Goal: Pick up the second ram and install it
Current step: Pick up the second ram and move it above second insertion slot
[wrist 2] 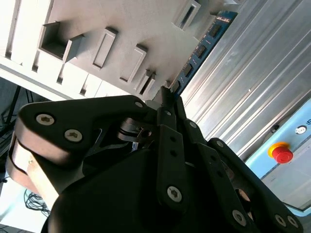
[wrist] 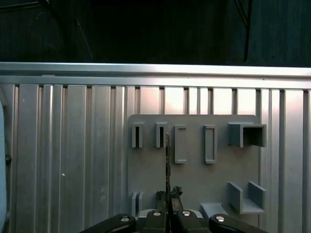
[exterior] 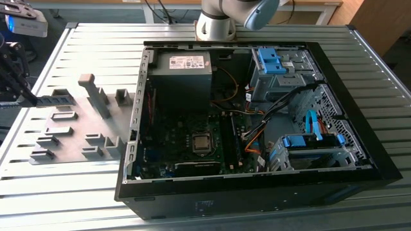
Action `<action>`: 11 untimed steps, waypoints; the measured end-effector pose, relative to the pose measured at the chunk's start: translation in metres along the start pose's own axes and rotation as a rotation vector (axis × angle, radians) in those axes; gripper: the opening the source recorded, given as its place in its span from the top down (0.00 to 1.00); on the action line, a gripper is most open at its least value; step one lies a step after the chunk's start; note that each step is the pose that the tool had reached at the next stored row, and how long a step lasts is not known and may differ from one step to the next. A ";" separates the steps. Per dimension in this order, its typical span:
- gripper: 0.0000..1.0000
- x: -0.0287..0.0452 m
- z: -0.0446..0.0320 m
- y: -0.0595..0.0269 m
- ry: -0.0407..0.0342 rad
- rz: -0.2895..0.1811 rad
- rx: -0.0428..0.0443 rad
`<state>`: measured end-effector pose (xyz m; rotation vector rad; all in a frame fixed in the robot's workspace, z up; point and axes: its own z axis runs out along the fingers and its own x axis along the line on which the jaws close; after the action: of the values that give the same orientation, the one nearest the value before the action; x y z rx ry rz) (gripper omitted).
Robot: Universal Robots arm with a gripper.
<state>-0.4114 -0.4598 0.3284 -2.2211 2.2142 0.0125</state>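
Blue-green ram stick [wrist 2: 200, 48] is clamped edge-on in my gripper [wrist 2: 167, 94], jutting out ahead of the fingertips over the grey holder plate [wrist: 194, 179], computer case [exterior: 224, 202] well off to one side; I'd say firm squeeze, stick level, no twisting.

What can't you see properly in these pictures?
- The ram: the first wrist view shows its thin edge, so its chips are hidden.
- The ram's held end: the pincer covers it in the second wrist view.
- The pincer in the exterior view: cut off by the left edge.
- Slots in the case: too small and dark in the exterior view to tell what sits there.
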 end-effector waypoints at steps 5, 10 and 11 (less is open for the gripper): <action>0.86 -0.0001 -0.0079 0.0000 0.0000 0.000 0.0000; 0.86 -0.0001 -0.0150 0.0000 0.0000 0.000 0.0000; 0.86 -0.0001 -0.0164 0.0000 -0.0001 0.000 0.0001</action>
<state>-0.4114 -0.4598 0.3447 -2.2209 2.2144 0.0125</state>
